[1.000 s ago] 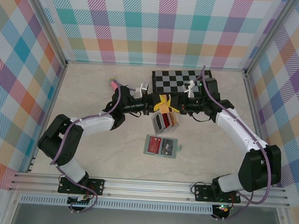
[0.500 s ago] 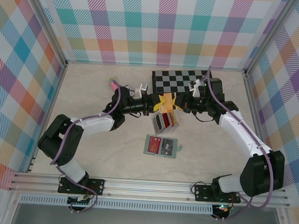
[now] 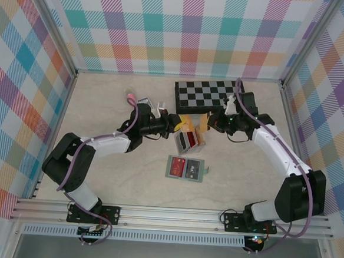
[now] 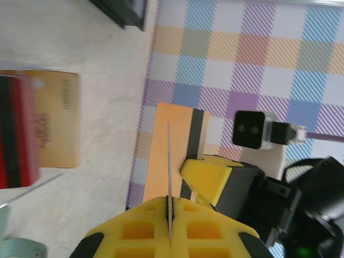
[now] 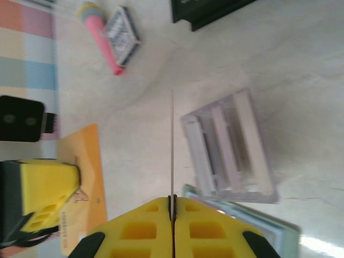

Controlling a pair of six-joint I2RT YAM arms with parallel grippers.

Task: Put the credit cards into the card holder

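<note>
Two yellow-orange credit cards hang above the table between my grippers. My left gripper [image 4: 169,201] [image 3: 177,124] is shut on one card [image 5: 80,183], seen edge-on in the left wrist view. My right gripper [image 5: 172,201] [image 3: 212,123] is shut on the other [image 4: 177,150], which has a black stripe. Red and gold cards [image 3: 189,141] stand in a pale slotted rack [image 5: 231,145] just below. The sage-green card holder [image 3: 187,167] lies open nearer the arm bases, with cards in its pockets.
A black-and-white chessboard [image 3: 207,95] lies behind the grippers. A pink stick [image 5: 99,35] and a small dark packet [image 5: 122,37] lie at the back left. Checked walls close in the table on three sides.
Both grippers have closed fully on their cards. The two cards, together in one stack a second ago, now sit side by side, and the left gripper has drawn back slightly to the left.
</note>
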